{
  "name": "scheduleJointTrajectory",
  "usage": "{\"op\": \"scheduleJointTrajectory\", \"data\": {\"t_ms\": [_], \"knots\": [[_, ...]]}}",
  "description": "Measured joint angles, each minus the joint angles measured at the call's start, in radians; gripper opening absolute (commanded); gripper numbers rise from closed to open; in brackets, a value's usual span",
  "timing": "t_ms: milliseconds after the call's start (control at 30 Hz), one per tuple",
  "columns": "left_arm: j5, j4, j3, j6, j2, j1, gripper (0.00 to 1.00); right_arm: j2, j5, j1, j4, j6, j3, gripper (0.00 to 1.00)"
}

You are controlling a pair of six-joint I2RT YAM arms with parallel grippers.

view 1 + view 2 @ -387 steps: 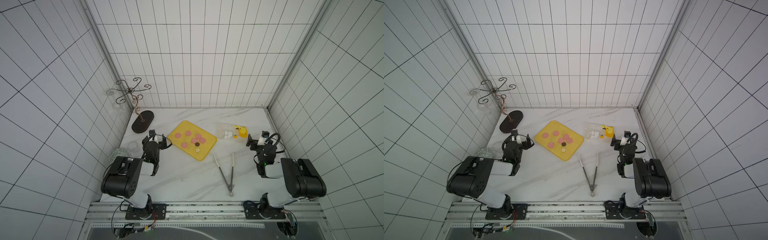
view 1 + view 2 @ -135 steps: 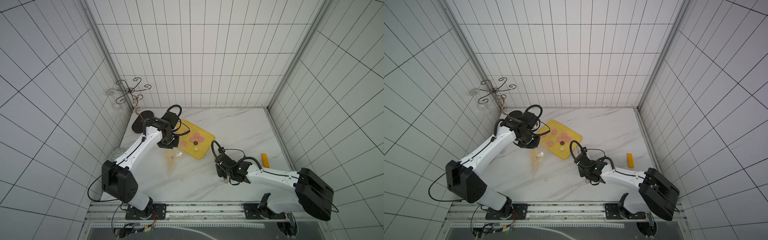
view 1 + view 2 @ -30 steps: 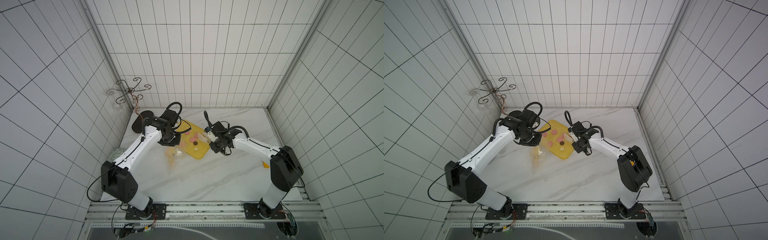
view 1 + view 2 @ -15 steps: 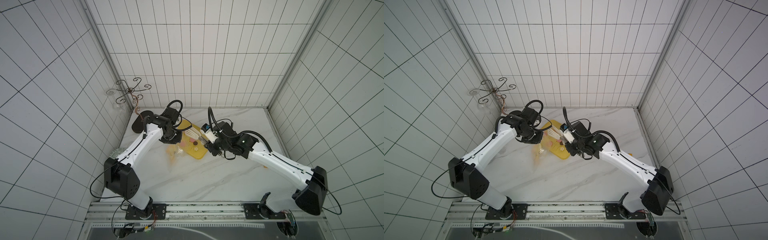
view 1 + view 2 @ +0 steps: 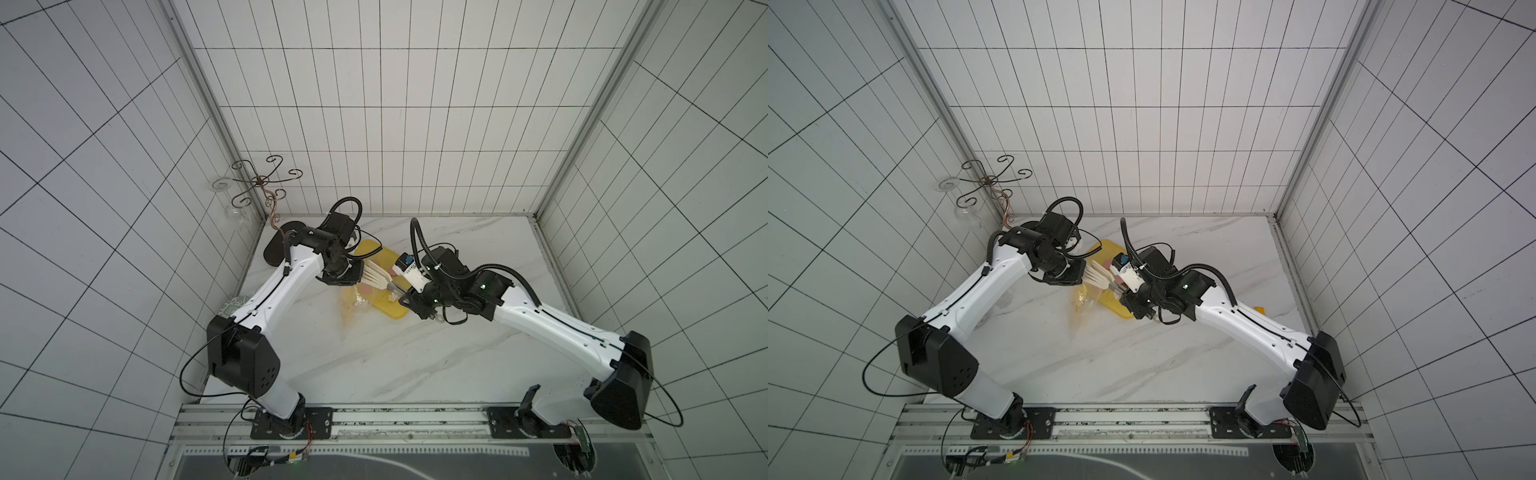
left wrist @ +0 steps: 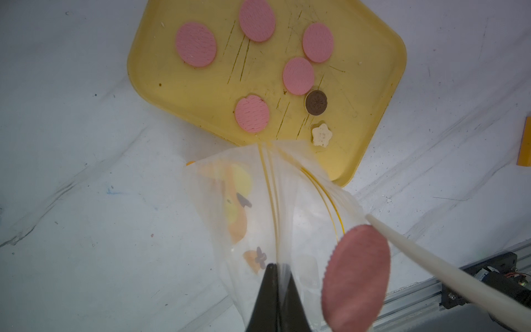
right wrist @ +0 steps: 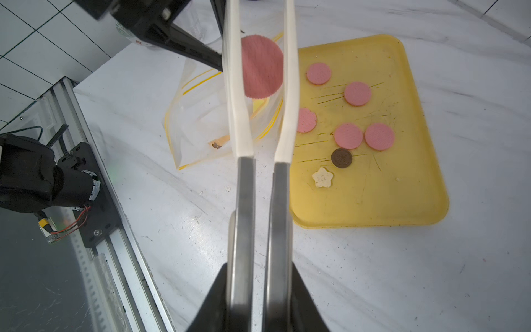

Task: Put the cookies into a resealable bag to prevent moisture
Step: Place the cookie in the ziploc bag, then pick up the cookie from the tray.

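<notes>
eight cookies [image 7: 357,93], one bag [image 7: 195,126], one tray [image 7: 402,201]

Resealable bag [image 6: 258,207]: gone from the right arm's side of the bench [image 5: 415,353], now by the tray [image 7: 373,207], its rim pinched in the left end effector [image 6: 277,276]. Tongs [image 7: 245,186]: off the bench, now clamped in the right end effector [image 7: 260,276]. One pink cookie [image 7: 263,74]: off the tray, now between the tong tips at the bag's lifted rim. Orange block [image 5: 1259,310]: now lying loose on the bench.

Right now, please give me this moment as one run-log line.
left fingers: shut on resealable bag rim | right fingers: shut on tongs | tongs: pinching pink cookie at bag mouth | yellow tray: seven cookies on it
</notes>
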State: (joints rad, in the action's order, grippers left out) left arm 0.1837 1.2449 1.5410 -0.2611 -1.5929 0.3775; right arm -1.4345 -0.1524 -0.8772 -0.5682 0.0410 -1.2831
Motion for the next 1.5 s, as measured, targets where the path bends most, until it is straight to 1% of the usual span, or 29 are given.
{"op": "scheduleJointTrajectory", "data": {"t_ms": [100, 200, 267, 333, 500, 667, 800, 933, 1067, 1333, 1500], "knots": [[0.019, 0.0, 0.0, -0.002, 0.0, -0.006, 0.0, -0.007, -0.007, 0.0, 0.0, 0.0, 0.006, 0.3], [0.028, -0.002, 0.0, -0.001, 0.002, -0.013, 0.0, -0.008, -0.014, 0.0, 0.0, -0.001, 0.009, 0.38], [0.031, -0.004, 0.0, -0.001, 0.002, -0.017, 0.0, -0.008, -0.015, 0.0, 0.002, 0.0, 0.009, 0.44], [0.031, -0.006, 0.0, -0.001, 0.002, -0.018, 0.0, -0.008, -0.013, 0.0, 0.003, 0.002, 0.009, 0.47], [0.029, -0.007, 0.0, 0.0, 0.002, -0.018, 0.0, -0.001, -0.013, 0.0, 0.014, 0.007, 0.011, 0.49], [0.004, -0.007, 0.0, 0.0, 0.002, -0.018, 0.0, 0.058, 0.0, 0.026, 0.029, 0.018, 0.059, 0.47], [-0.031, -0.006, 0.0, 0.004, 0.002, -0.022, 0.0, 0.122, 0.02, 0.126, 0.022, 0.019, 0.106, 0.46], [-0.048, -0.006, 0.0, 0.008, 0.002, -0.026, 0.0, 0.136, 0.068, 0.206, 0.028, 0.012, 0.153, 0.46], [-0.05, -0.006, 0.0, 0.008, 0.002, -0.026, 0.0, 0.058, 0.101, 0.209, 0.024, -0.008, 0.19, 0.46], [-0.05, -0.006, 0.0, 0.009, 0.002, -0.026, 0.0, -0.177, 0.168, 0.145, 0.074, -0.029, 0.188, 0.45], [-0.051, -0.006, -0.001, 0.012, 0.002, -0.026, 0.0, -0.256, 0.189, 0.131, 0.096, -0.031, 0.187, 0.45]]}}
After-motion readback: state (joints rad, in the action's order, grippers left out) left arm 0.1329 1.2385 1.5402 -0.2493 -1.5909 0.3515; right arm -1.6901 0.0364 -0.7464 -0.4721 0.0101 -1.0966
